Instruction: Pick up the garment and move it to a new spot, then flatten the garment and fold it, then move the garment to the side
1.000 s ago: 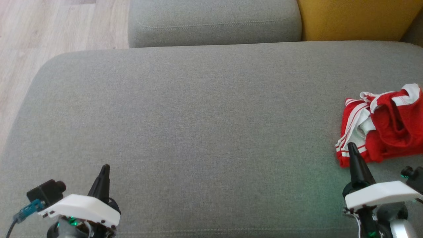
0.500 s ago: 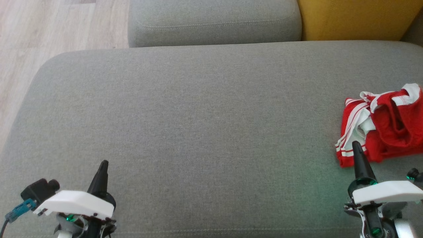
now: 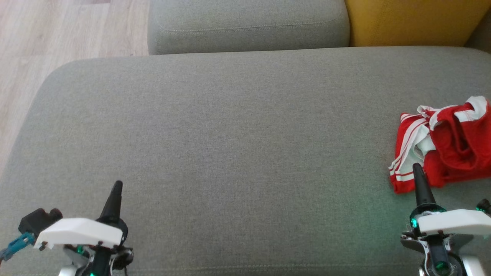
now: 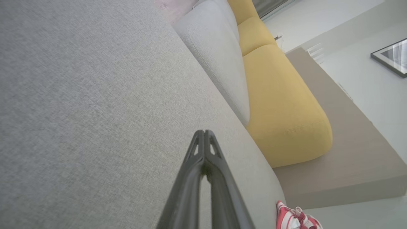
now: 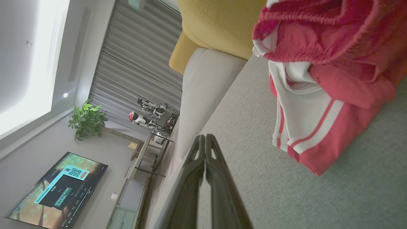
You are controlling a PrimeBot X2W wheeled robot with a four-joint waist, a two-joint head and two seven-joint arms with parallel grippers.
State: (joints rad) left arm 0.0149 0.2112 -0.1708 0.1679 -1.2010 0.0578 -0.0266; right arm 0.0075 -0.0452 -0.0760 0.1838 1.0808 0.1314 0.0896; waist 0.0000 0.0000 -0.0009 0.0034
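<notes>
2 grippers sit nearest, both clenched on nothing: the left gripper (image 3: 116,184) at the lower left, the right gripper (image 3: 417,167) just beside 1 crumpled red-and-white garment (image 3: 448,147), which lies at the right end of the gray sofa seat (image 3: 230,134). Beyond stand 1 gray back cushion (image 3: 245,27) and 1 yellow cushion (image 3: 414,23).

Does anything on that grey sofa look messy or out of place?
The red garment with white stripes lies crumpled in a heap at the far right of the grey fabric sofa seat, near the robot's shut right gripper. Nothing looks spilled or damaged.
</notes>
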